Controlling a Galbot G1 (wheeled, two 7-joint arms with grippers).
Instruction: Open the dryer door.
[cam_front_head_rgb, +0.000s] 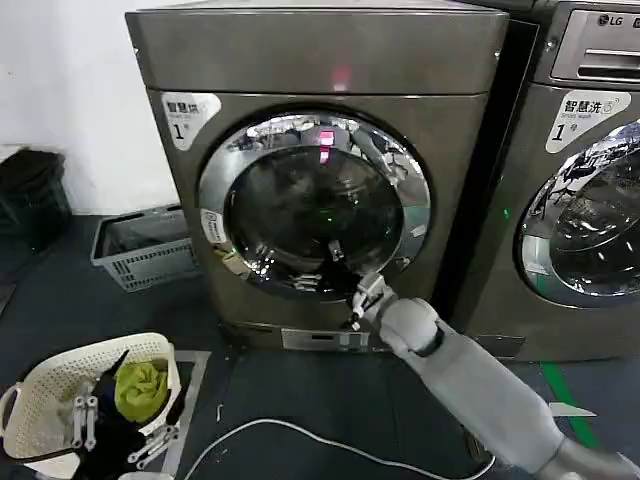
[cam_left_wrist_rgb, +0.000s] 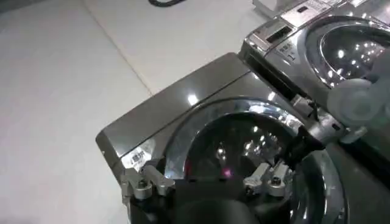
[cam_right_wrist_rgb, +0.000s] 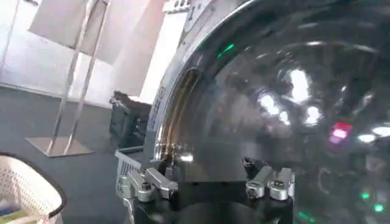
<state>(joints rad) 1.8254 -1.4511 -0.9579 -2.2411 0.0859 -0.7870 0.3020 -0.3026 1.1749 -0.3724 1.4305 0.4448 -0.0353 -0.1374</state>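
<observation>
The dryer door (cam_front_head_rgb: 315, 205) is a round porthole of dark glass in a wide chrome rim, and it lies shut against the bronze-grey dryer (cam_front_head_rgb: 320, 50). My right gripper (cam_front_head_rgb: 362, 302) is at the rim's lower right edge, with its arm reaching up from the bottom right. In the right wrist view the right gripper (cam_right_wrist_rgb: 210, 181) is open, close to the domed glass (cam_right_wrist_rgb: 286, 91) and chrome rim (cam_right_wrist_rgb: 173, 103), with nothing between its fingers. My left gripper (cam_left_wrist_rgb: 207, 182) is open and held out at the front left, facing the dryer door (cam_left_wrist_rgb: 244, 140).
An LG-branded machine (cam_front_head_rgb: 585, 200) stands right beside the dryer. A grey crate (cam_front_head_rgb: 140, 245) sits on the floor at the left. A white laundry basket (cam_front_head_rgb: 60, 385) with a green cloth is at the front left. A white cable (cam_front_head_rgb: 300, 432) crosses the floor.
</observation>
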